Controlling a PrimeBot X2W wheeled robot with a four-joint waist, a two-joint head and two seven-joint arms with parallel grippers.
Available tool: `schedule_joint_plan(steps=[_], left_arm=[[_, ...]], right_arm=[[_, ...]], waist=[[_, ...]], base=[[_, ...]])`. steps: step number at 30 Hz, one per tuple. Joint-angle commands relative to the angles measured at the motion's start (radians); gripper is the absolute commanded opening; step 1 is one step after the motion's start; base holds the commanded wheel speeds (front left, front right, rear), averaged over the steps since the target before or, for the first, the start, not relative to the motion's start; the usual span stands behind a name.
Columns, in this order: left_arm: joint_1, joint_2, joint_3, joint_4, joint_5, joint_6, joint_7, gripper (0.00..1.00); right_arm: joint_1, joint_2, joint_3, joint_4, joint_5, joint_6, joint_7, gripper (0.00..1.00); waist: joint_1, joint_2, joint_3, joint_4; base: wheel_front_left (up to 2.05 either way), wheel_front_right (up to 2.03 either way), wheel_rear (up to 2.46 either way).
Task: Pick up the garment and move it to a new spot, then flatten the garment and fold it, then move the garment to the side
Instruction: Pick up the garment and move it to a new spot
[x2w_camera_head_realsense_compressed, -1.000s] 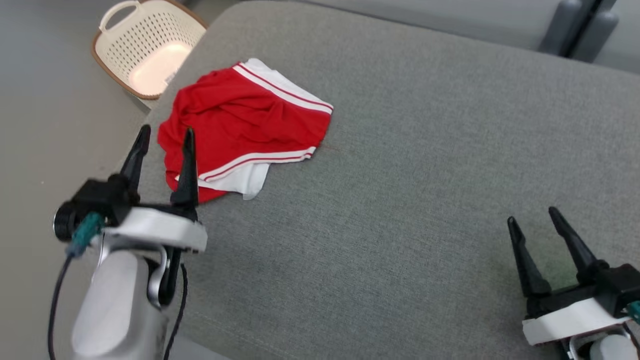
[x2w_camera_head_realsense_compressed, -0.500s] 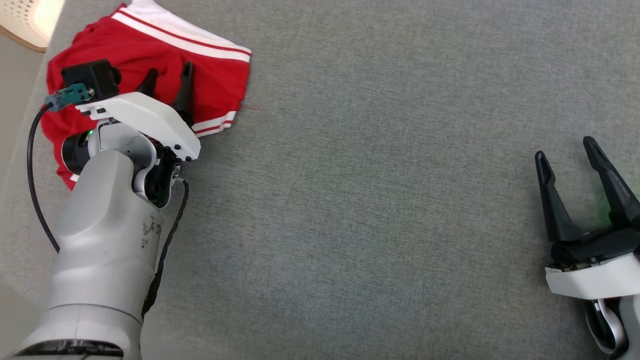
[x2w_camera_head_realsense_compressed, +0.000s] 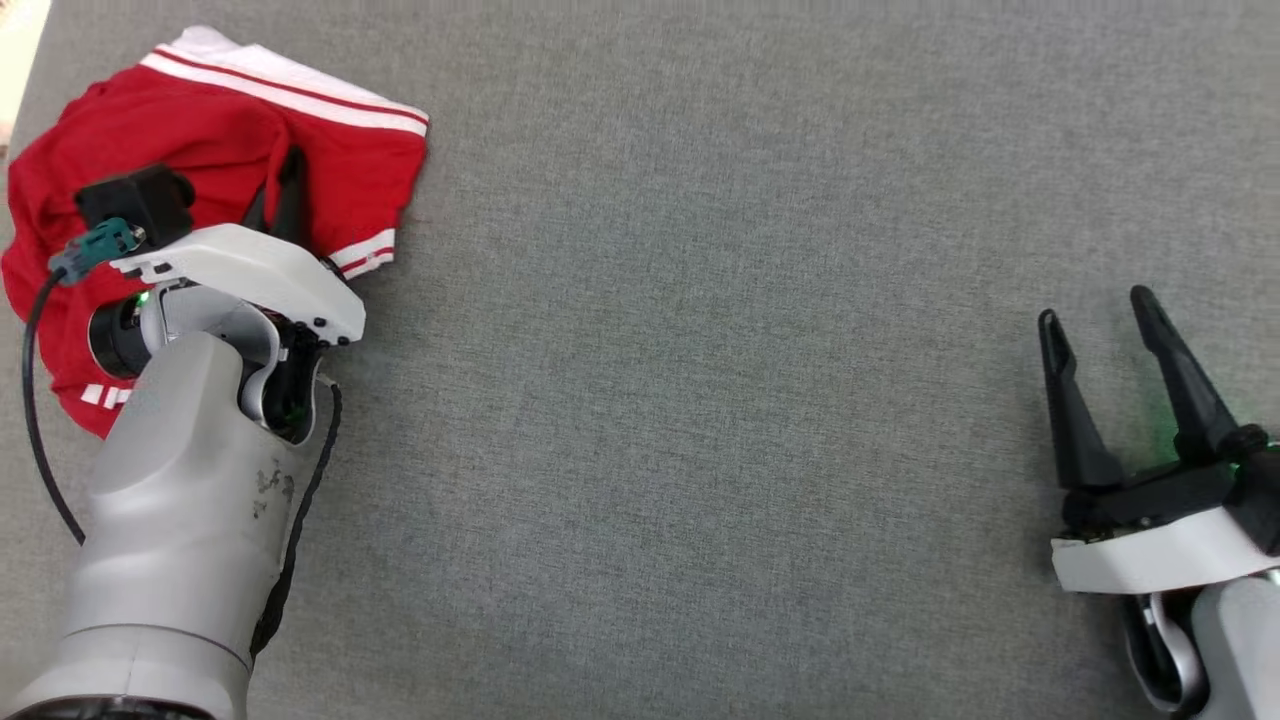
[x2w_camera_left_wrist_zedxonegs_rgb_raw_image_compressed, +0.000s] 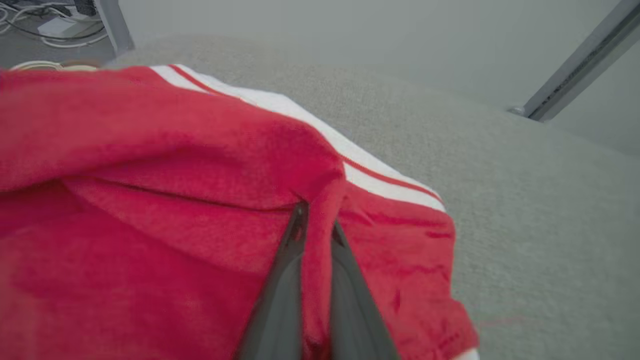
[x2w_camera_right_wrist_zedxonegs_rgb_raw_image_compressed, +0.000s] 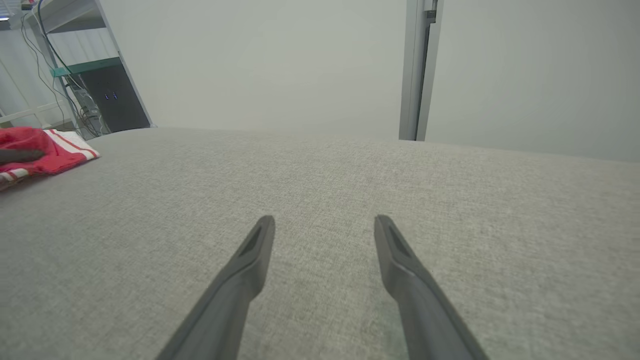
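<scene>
Far left, the red garment (x2w_camera_head_realsense_compressed: 200, 110) lies bunched at the edge of the grey fabric surface (x2w_camera_head_realsense_compressed: 700, 400). My left gripper (x2w_camera_head_realsense_compressed: 283, 170) is pinched tight on a ridge of cloth near its middle. The free room lies all to the right. Over there my right gripper (x2w_camera_head_realsense_compressed: 1095, 310) hangs wide, holding nothing, well apart from the cloth.

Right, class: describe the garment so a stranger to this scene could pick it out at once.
On the wide grey fabric surface, look to the far left of the head view. There lies a crumpled red garment, the left gripper pinching a fold in shut jaws. Its white bands with thin red stripes set it apart from the plain grey around.
</scene>
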Motion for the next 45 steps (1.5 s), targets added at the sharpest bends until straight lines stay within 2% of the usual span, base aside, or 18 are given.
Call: schedule_joint_plan(steps=[1, 4, 9, 11, 15, 18, 23, 28, 31, 36, 40, 41, 42, 43, 44, 45], left_arm=[[0.010, 0.007, -0.005, -0.040, -0.042, 0.000, -0.019, 0.00], [0.057, 0.038, -0.024, -0.171, -0.167, 0.000, -0.032, 0.00], [0.141, 0.118, -0.058, -0.450, -0.368, 0.000, 0.034, 0.00], [0.169, 0.150, -0.057, -0.549, -0.423, 0.000, 0.070, 0.00], [0.200, 0.179, -0.043, -0.742, -0.509, 0.002, 0.153, 0.00], [0.208, 0.189, -0.039, -0.875, -0.549, 0.035, 0.216, 0.00], [0.194, 0.159, -0.067, -1.040, -0.576, 0.098, 0.281, 0.00], [0.200, 0.121, -0.139, -1.091, -0.560, 0.129, 0.324, 0.00], [0.257, 0.116, -0.197, -1.062, -0.533, 0.126, 0.342, 0.00], [0.326, 0.105, -0.295, -0.978, -0.463, 0.091, 0.319, 0.00], [0.346, 0.044, -0.399, -0.830, -0.391, 0.046, 0.255, 0.00], [0.333, 0.028, -0.417, -0.782, -0.376, 0.038, 0.238, 0.15], [0.317, 0.012, -0.432, -0.732, -0.363, 0.031, 0.216, 0.23], [0.297, 0.001, -0.442, -0.686, -0.344, 0.027, 0.189, 0.38], [0.277, -0.010, -0.458, -0.646, -0.322, 0.022, 0.159, 0.76], [0.264, -0.021, -0.468, -0.608, -0.305, 0.020, 0.126, 1.00]], right_arm=[[0.021, 0.014, 0.008, 0.017, 0.008, -0.003, 0.004, 1.00], [0.020, 0.046, 0.007, 0.019, 0.015, -0.002, 0.003, 1.00], [0.047, 0.102, -0.001, 0.029, 0.019, -0.002, 0.002, 1.00], [0.056, 0.122, -0.008, 0.032, 0.021, -0.002, 0.003, 1.00], [0.057, 0.156, -0.015, 0.025, 0.021, -0.002, 0.003, 1.00], [0.044, 0.181, -0.013, 0.019, 0.023, -0.002, 0.003, 1.00], [0.026, 0.203, -0.008, 0.021, 0.026, -0.002, 0.003, 1.00], [0.024, 0.218, -0.021, 0.021, 0.027, -0.002, 0.003, 1.00], [0.020, 0.225, -0.020, 0.022, 0.031, -0.002, 0.003, 1.00], [0.013, 0.231, -0.004, 0.024, 0.039, -0.002, 0.003, 1.00], [-0.005, 0.234, 0.004, 0.028, 0.045, -0.002, 0.003, 1.00], [-0.010, 0.236, 0.010, 0.028, 0.045, -0.002, 0.003, 1.00], [-0.016, 0.236, 0.017, 0.030, 0.046, -0.002, 0.003, 1.00], [-0.023, 0.236, 0.028, 0.032, 0.045, -0.002, 0.003, 1.00], [-0.030, 0.236, 0.038, 0.034, 0.043, -0.002, 0.003, 1.00], [-0.035, 0.236, 0.040, 0.036, 0.041, -0.002, 0.003, 1.00]], waist=[[0.0000, 0.0000, -0.058, -0.020], [0.0000, 0.0000, -0.126, -0.046], [0.0000, 0.0000, -0.225, -0.105], [0.0000, 0.0000, -0.256, -0.134], [0.0000, 0.0000, -0.289, -0.209], [0.0000, 0.0000, -0.299, -0.276], [0.0000, 0.0000, -0.302, -0.380], [0.0000, 0.0000, -0.297, -0.446], [0.0000, 0.0000, -0.290, -0.469], [0.0000, 0.0000, -0.263, -0.483], [0.0000, 0.0000, -0.208, -0.470], [0.0000, 0.0000, -0.194, -0.465], [0.0000, 0.0000, -0.182, -0.462], [0.0000, 0.0000, -0.172, -0.460], [0.0000, 0.0000, -0.163, -0.458], [0.0000, 0.0000, -0.158, -0.455]], base=[[0.00, 0.00, 0.00], [0.00, 0.00, 0.00], [0.00, 0.00, 0.00], [0.00, 0.00, 0.00], [0.00, 0.00, 0.00], [0.00, 0.00, 0.00], [0.00, 0.00, 0.00], [0.00, 0.00, 0.00], [0.00, 0.00, 0.00], [0.00, 0.00, 0.00], [0.00, 0.00, 0.00], [0.00, 0.00, 0.00], [0.00, 0.00, 0.00], [0.00, 0.00, 0.00], [0.00, 0.00, 0.00], [0.00, 0.00, 0.00]])
